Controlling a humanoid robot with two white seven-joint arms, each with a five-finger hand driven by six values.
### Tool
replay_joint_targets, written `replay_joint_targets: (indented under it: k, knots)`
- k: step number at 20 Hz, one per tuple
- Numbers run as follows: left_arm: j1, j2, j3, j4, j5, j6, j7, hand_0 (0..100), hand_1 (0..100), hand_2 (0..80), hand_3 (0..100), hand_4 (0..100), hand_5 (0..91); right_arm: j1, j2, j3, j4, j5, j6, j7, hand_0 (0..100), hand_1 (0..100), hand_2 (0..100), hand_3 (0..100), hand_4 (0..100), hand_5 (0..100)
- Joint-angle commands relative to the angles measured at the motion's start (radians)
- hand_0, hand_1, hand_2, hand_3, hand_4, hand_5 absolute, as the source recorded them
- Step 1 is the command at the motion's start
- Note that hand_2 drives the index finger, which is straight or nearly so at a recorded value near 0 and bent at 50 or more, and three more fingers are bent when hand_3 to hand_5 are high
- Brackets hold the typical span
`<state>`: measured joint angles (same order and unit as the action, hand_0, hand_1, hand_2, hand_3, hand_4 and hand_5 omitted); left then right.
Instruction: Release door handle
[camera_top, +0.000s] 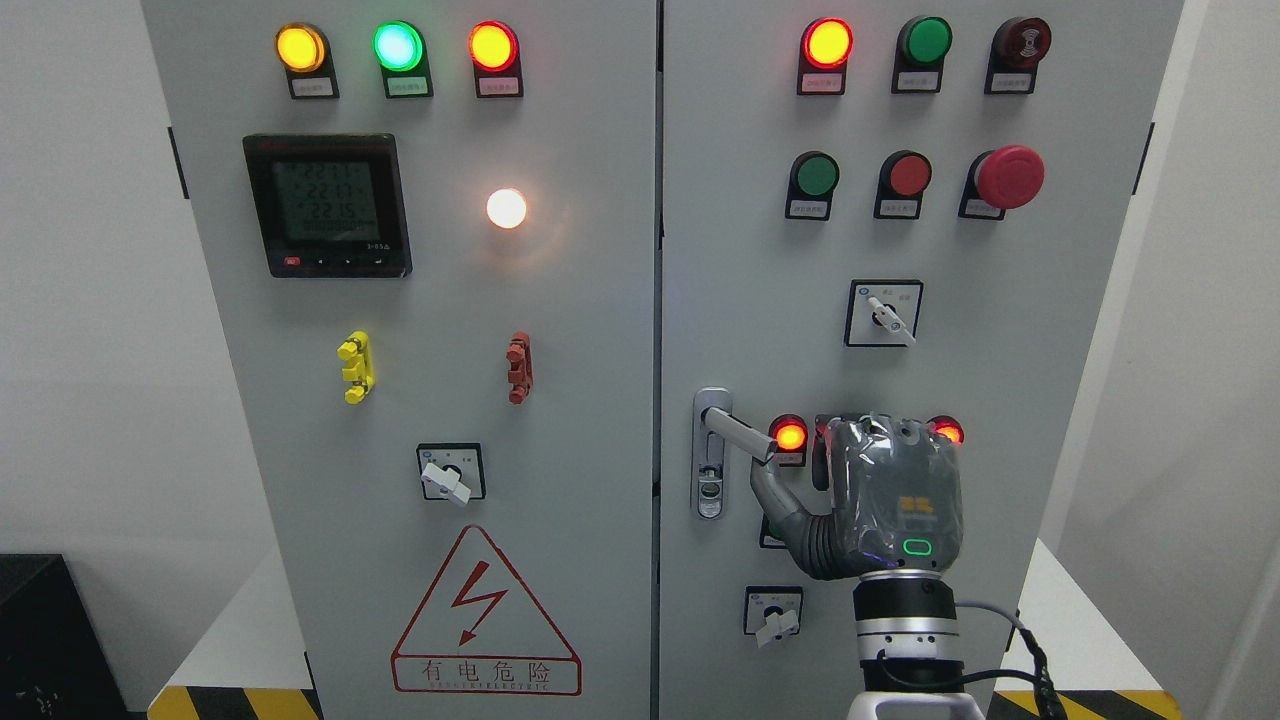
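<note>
The silver door handle (738, 433) sits on its lock plate (710, 455) at the left edge of the grey right cabinet door (1000, 250), its lever angled down to the right. My right hand (885, 480) rises from the bottom edge, just right of the lever, with its back toward the camera. The fingers (880, 430) point toward the panel and stay clear of the lever. The thumb (775, 495) is spread out to the left, its tip just below the lever's free end. Nothing is in the hand's grasp.
The right door carries lit red lamps (790, 436), push buttons, a red mushroom stop button (1010, 177) and rotary switches (883, 313). The left door (430, 400) has a meter (327, 205), lamps and a red warning triangle (485, 620). A black box (45, 640) stands at lower left.
</note>
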<state>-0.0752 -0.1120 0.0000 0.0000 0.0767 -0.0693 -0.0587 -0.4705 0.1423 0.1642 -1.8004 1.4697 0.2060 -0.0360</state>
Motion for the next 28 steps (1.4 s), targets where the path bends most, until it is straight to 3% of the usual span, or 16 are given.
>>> replay_joint_targets:
  k: [1, 18, 28]
  knots:
    - [0.0, 0.0, -0.021, -0.02, 0.0, 0.0, 0.0, 0, 0, 2.2, 9, 1, 0.0, -0.008, 0.0, -0.011, -0.002, -0.009, 0.0, 0.007, 41, 34, 89, 100, 100, 95]
    - [0.0, 0.0, -0.021, -0.02, 0.0, 0.0, 0.0, 0, 0, 2.2, 9, 1, 0.0, -0.017, 0.0, -0.011, -0.001, -0.009, 0.0, 0.01, 41, 34, 89, 100, 100, 95]
    - [0.0, 0.0, -0.021, -0.02, 0.0, 0.0, 0.0, 0, 0, 2.3, 9, 1, 0.0, 0.058, -0.001, -0.009, -0.033, -0.014, -0.011, 0.002, 44, 31, 86, 100, 99, 94]
